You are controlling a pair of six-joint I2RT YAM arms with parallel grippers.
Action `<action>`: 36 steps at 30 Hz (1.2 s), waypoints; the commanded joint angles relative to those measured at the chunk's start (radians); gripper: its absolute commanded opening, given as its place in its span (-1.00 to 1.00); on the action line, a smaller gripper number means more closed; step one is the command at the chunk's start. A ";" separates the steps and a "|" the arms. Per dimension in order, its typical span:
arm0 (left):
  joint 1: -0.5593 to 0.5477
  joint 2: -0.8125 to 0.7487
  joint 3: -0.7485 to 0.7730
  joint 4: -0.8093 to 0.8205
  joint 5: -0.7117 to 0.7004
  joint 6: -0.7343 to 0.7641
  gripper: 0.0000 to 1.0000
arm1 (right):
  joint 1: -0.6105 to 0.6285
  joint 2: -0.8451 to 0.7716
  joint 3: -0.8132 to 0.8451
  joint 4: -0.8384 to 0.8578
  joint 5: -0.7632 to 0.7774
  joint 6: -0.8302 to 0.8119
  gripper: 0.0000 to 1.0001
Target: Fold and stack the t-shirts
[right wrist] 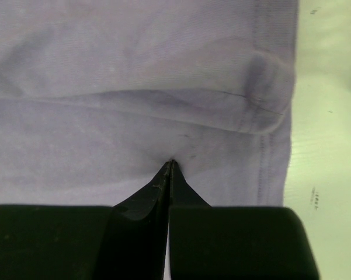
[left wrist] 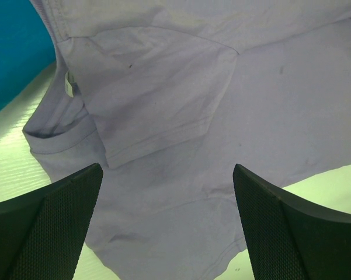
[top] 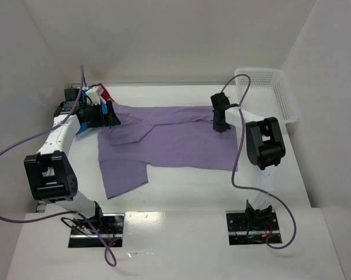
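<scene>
- the purple shirt (top: 175,143) is spread on the table (top: 187,189).
- the right gripper (right wrist: 171,164) is clenched on a pinch of cloth near the shirt's right edge.
- the left gripper (left wrist: 166,168) is spread wide above a sleeve (left wrist: 157,111), grasping nothing; a matching pinch should be taken before anything is lifted.

The white table (top: 181,186) carries a lavender t-shirt (top: 175,140) spread flat across its middle, one sleeve folded over the body and a lower corner reaching toward the near left. At the far left lies a bright blue t-shirt (left wrist: 11,46), its edge meeting the lavender cloth. A red t-shirt (top: 103,92) shows just behind it (whether it rests on the blue one or on the table cannot be told). A white mesh basket (top: 268,93) sits in the far right corner. Two base plates (top: 96,230) are fixed at the near edge.
</scene>
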 commanded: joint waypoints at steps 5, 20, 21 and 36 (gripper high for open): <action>-0.002 0.016 0.046 0.006 0.009 0.036 1.00 | -0.021 0.058 0.028 -0.086 0.148 0.012 -1.00; -0.002 0.016 0.046 0.006 0.028 0.036 1.00 | -0.070 0.046 0.019 -0.067 0.101 0.003 -1.00; -0.002 0.016 0.046 0.006 0.037 0.036 1.00 | -0.070 0.032 0.028 -0.058 0.075 0.003 -1.00; -0.073 0.045 0.026 0.060 0.034 -0.010 1.00 | 0.186 -0.214 0.043 0.318 -0.552 0.257 -0.18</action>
